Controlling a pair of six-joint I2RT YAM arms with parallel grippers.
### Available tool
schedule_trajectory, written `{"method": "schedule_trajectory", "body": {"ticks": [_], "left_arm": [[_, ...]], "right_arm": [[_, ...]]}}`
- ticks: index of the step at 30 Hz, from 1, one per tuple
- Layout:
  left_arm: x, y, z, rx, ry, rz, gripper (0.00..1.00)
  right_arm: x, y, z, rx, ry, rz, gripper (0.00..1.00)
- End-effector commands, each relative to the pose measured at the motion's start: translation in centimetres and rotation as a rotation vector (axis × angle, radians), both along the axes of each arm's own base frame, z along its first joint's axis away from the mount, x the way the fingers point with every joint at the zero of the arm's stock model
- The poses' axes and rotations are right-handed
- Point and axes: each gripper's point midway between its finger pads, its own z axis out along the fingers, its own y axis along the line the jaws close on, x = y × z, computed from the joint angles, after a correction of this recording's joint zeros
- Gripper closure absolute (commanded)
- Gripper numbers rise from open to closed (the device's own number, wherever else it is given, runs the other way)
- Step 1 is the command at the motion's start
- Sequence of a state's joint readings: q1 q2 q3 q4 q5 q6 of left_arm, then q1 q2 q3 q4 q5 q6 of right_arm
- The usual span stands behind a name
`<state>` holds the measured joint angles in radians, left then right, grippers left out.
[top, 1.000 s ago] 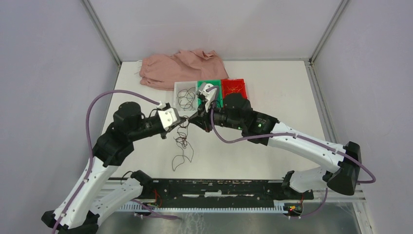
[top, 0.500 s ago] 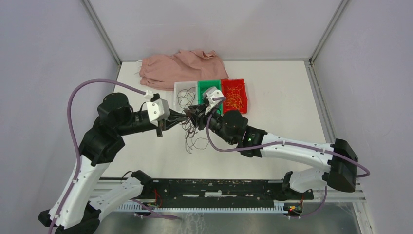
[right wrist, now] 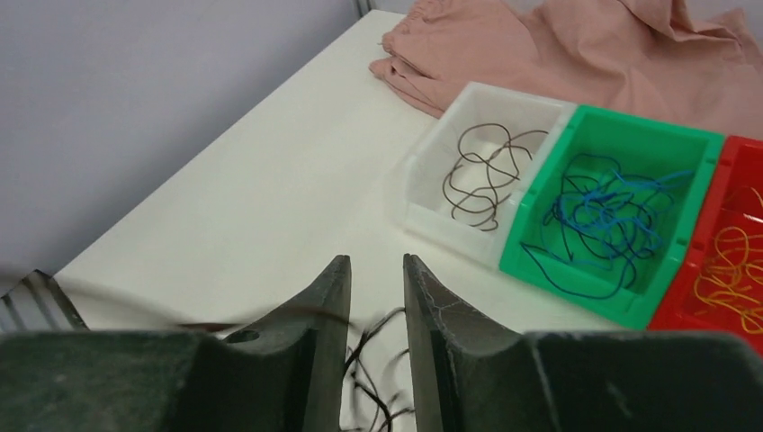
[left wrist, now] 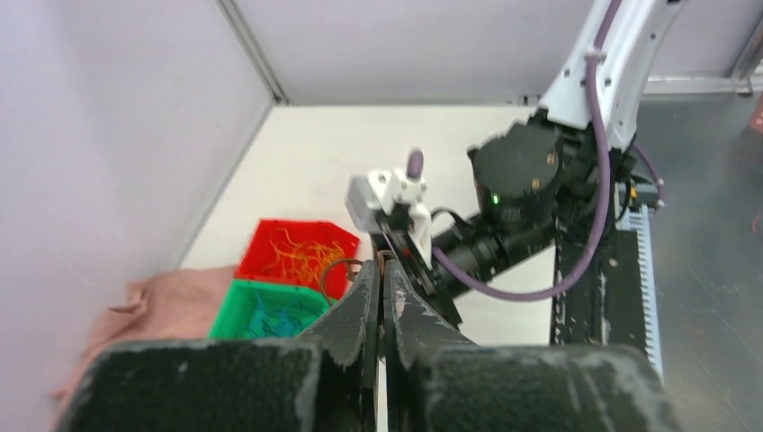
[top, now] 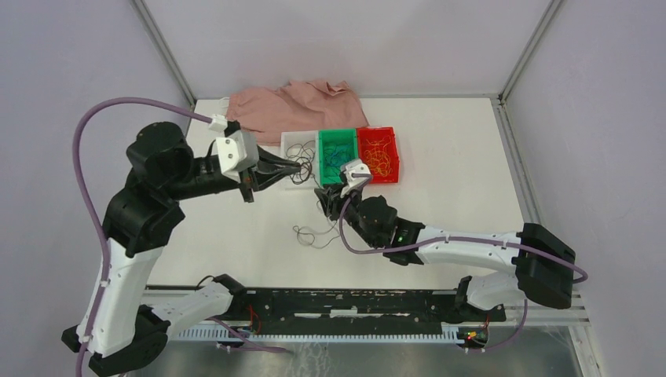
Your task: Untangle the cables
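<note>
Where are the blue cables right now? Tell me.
In the top view, the blue cables lie inside the green bin, between the white bin on its left and the red bin on its right, just before the pink cloth.

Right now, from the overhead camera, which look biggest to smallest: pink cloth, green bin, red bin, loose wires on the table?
1. pink cloth
2. green bin and red bin, alike
3. loose dark wires

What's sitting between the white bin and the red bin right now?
A green bin holding the blue cables, set flush against both. The right wrist view shows it most clearly.
</note>
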<state>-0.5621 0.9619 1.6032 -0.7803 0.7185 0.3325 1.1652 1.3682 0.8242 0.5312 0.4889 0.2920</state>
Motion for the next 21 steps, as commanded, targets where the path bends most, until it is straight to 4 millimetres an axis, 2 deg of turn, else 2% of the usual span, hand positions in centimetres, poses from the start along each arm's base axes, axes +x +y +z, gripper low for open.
{"method": "schedule_trajectory", "body": {"ticks": [1,5,12,14,21], "left_arm": [[-1.7,0.5,5.1,-0.075,-0.095,-0.032,0.97],[-1.7,0.9,7.2,-0.089,-0.153,-0.013,0.97],[-0.9,2.7,10.6,-0.080,-0.342,0.087,0.97],[-0.8,3.0,11.9,-0.097,-0.391,0.108,0.97],[-0.2,5.2,18.5,-0.253,-0.647,0.263,0.97]], "right_arm": [[0.7,-2.0,0.4,0.065,-0.005,-0.094,0.66],[0.9,-3.1,-0.8,0.037,0.003,-0.131,0.66],[0.9,-6.4,-2.4,0.002,0.010,-0.208,0.65],[0.8,-6.9,-2.8,-0.003,0.013,-0.212,0.62],[0.2,-7.9,-4.1,-0.018,0.036,-0.204,0.56]]}}
